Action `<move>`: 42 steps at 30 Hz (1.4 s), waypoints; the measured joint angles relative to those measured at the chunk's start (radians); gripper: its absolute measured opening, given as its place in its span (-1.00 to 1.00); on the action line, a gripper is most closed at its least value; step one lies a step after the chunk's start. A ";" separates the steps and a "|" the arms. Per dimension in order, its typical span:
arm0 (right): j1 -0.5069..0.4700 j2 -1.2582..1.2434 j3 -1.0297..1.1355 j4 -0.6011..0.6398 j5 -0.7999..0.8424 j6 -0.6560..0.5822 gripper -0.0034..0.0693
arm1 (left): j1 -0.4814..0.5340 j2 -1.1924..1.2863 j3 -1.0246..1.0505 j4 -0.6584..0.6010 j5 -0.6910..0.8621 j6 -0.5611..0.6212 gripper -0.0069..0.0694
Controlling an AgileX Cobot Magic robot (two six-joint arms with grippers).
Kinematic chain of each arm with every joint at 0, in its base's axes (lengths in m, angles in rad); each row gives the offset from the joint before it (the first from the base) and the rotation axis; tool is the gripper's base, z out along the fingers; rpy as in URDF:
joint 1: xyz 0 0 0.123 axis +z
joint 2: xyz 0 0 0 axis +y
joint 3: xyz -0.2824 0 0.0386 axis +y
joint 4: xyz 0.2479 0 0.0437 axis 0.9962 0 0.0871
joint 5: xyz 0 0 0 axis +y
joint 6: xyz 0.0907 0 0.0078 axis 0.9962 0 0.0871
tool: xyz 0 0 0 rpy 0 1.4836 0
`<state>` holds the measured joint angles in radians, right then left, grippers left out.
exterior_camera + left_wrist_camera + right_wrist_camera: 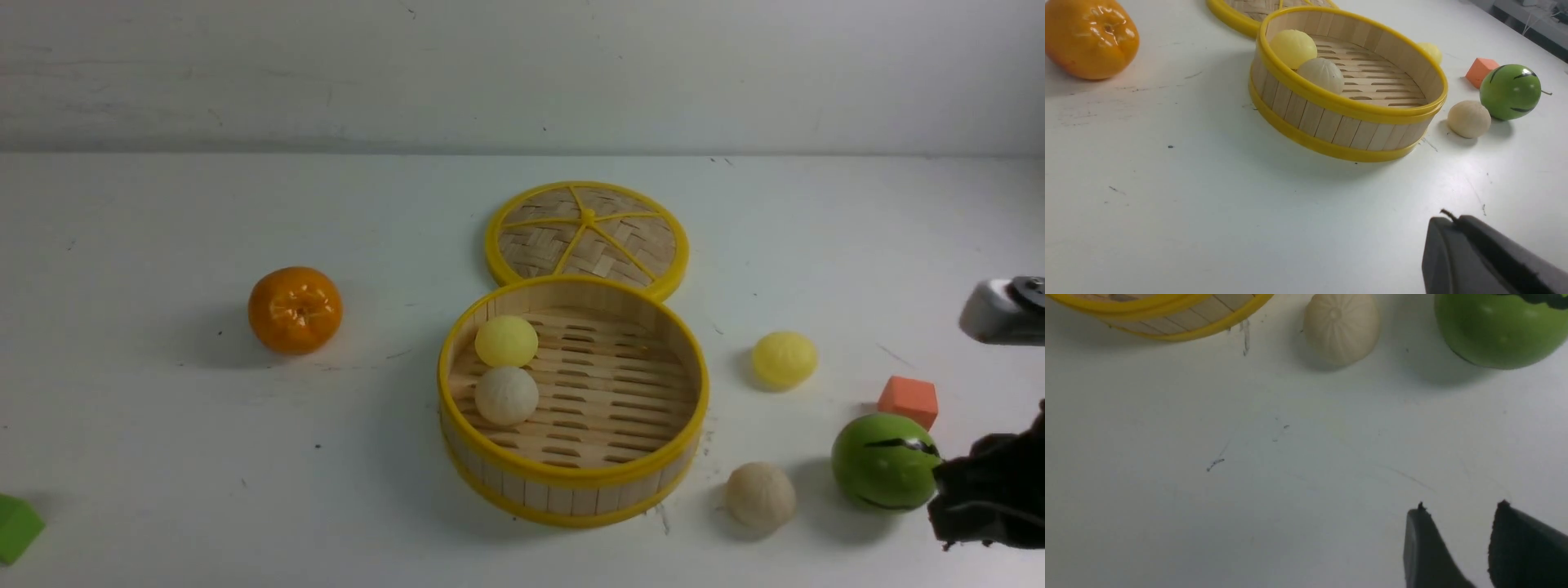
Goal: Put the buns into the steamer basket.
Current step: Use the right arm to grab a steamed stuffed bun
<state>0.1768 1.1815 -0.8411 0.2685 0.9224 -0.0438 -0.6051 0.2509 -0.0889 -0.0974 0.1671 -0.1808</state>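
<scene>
- Front view: steamer basket (571,478) held inner yellow bun (506,341), inner white bun (506,395) at 9 o'clock.
- Loose yellow bun (784,358) lay at basket's 3, loose white bun (760,495) at 4 o'clock.
- Right pincer (1461,505) was spread, left pincer (1448,217) pressed together.

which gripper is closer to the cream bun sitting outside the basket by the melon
Right. The right gripper hangs close, just beyond the melon beside the cream bun; the left gripper is farther, outside the front view.
</scene>
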 joint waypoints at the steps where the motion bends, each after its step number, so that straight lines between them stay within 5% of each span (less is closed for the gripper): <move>1: 0.010 0.031 -0.010 0.002 -0.013 -0.003 -0.24 | 0.000 0.000 0.000 0.000 0.000 0.000 -0.85; 10: 0.212 0.288 -0.139 -0.052 -0.138 0.005 -0.24 | 0.000 0.000 0.000 0.000 0.000 0.000 -0.85; 42: 0.212 0.586 -0.293 -0.203 -0.197 0.115 -0.15 | 0.000 0.000 0.000 0.000 0.001 0.000 -0.77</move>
<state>0.3890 1.7675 -1.1339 0.0651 0.7254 0.0710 -0.6051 0.2509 -0.0889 -0.0974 0.1680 -0.1808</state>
